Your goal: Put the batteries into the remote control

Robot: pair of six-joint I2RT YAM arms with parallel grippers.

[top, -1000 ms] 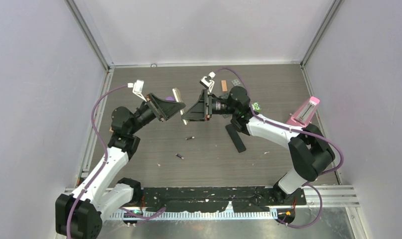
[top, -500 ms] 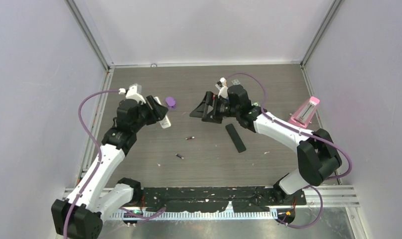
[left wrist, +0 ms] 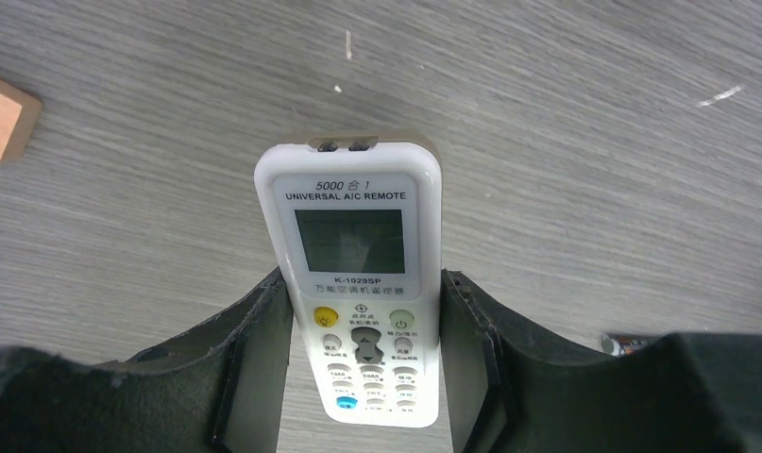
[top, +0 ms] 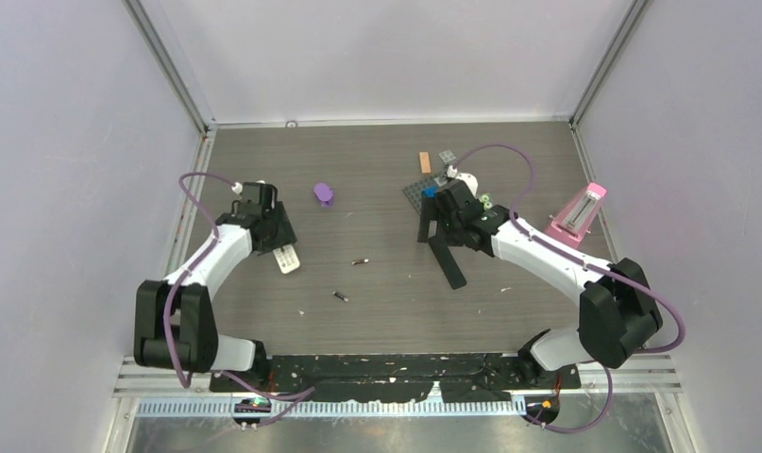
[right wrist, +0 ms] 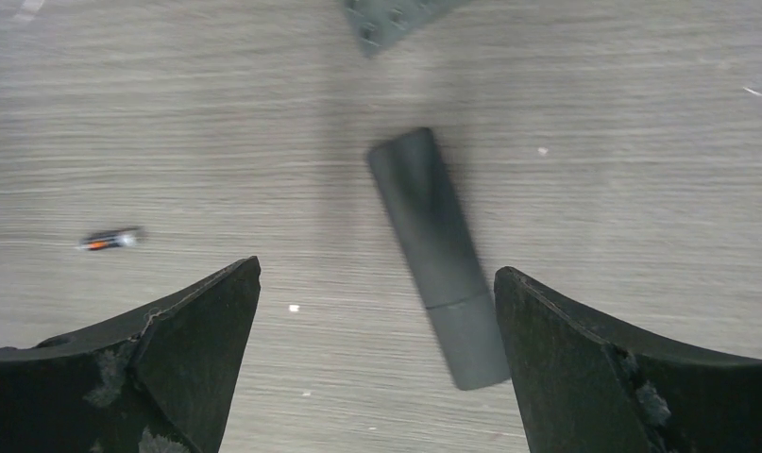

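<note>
Two dark fingers (left wrist: 254,359) of the left gripper (left wrist: 363,283) press on the long sides of the white remote (left wrist: 356,217), pinching it along its button half. We see it face up, its screen end pointing away from the wrist, low over the wooden table (left wrist: 594,142); we cannot tell whether it rests on the wood. Beside the right-hand finger a battery (left wrist: 625,344) with a silvery end peeks out, partly hidden, and a small wooden block (left wrist: 4,115) lies at the left edge of that view.

From above, we find this remote at the left of the table. Near the middle, well apart from it, lie the farther battery (top: 360,260) and the nearer battery (top: 341,296).

At the right, the right gripper (right wrist: 377,269) hangs with its jaws spread wide over a long dark bar (right wrist: 438,255) lying flat on the wood. An orange-banded battery (right wrist: 110,240) lies to that bar's left, apart from it, and the corner of a grey plate (right wrist: 396,14) shows beyond the bar.
</note>
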